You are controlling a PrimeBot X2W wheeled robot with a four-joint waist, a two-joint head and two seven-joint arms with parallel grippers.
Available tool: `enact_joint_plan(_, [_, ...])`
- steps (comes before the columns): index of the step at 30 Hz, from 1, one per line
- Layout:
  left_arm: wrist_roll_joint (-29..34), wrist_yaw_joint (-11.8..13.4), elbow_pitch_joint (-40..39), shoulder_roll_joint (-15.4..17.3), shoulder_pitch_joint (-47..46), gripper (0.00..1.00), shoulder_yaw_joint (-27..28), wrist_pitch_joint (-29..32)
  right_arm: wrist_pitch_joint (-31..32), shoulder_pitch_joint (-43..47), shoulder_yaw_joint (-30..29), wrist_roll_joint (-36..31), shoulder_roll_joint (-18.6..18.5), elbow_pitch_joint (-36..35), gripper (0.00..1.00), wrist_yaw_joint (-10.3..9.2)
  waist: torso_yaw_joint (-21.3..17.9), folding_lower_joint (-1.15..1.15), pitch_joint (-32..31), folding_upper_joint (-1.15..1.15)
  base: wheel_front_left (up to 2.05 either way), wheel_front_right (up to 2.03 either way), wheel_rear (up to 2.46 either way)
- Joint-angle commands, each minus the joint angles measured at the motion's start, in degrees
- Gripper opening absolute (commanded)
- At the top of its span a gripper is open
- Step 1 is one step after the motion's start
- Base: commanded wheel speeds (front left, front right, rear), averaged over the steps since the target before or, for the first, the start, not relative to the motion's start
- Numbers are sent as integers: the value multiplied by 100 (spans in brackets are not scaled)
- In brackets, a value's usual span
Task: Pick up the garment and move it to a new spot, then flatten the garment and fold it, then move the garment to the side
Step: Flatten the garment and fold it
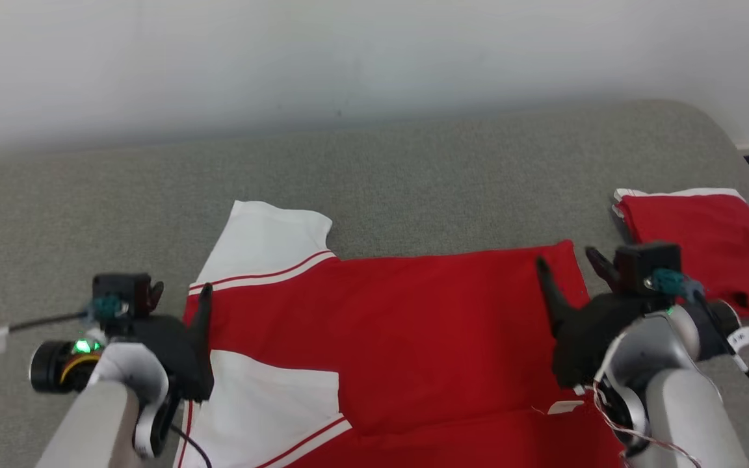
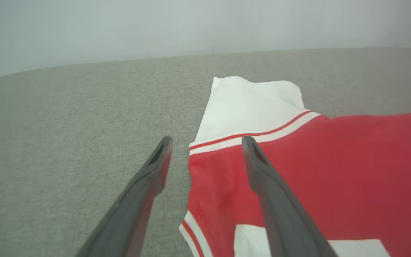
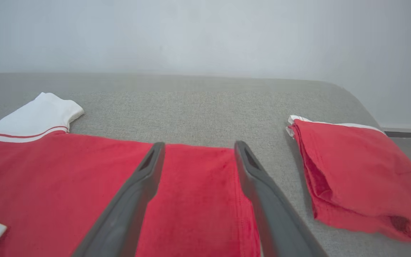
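Garment: the red shirt with white sleeves (image 1: 413, 325) lies spread on the grey cloth-topped desk (image 1: 413, 169), in the middle and close to the robot, its long far edge running straight across.
Far sleeve: one white sleeve (image 1: 270, 240) sticks out flat at the shirt's far left corner, not folded in.
Near sleeve: the other white sleeve (image 1: 264, 396) lies on top of the red body, so from where I stand it looks turned in already.
Near edge: a band of red along the bottom of the head view, with a small white label (image 1: 563, 407) beside it, looks like a second layer. I can't tell for sure whether that is a fold.
Left tool: the left tool (image 1: 181, 296) has its fingers apart and nothing between them. It sits at the shirt's left edge, one finger over the red cloth and one over bare desk.
Right tool: the right tool (image 1: 566, 260) is also spread wide and empty, over the shirt's far right corner.
Other cloth: a second red garment (image 1: 699, 247), folded into a small packet, rests apart at the right end of the desk.
Done, by the look of it: the shirt is placed and smoothed, with little wrinkling on the red panel, and folding seems to have begun.
Left to do: bring in the far sleeve, fold the body down to a compact packet, then carry it to the side, likely near the folded one.
Progress: I'd say around the middle, in the folding stage.
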Motion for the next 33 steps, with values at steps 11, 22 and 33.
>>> enact_joint_plan(11, [142,-196,1735,283,-2222,100,-174,1204,-361,-1048,850,459,5,691,100,-12,-967,-1,1438,-1,0,0,0])
enact_joint_plan(22, [527,132,2370,582,-2924,100,-305,862,-680,-1074,814,478,4,814,100,-12,-1183,-1,1649,-1,0,0,0])
enact_joint_plan(33, [441,25,2905,594,-3088,84,-395,850,-798,-1061,859,548,3,850,100,-12,-1256,-1,1691,-1,0,0,0])
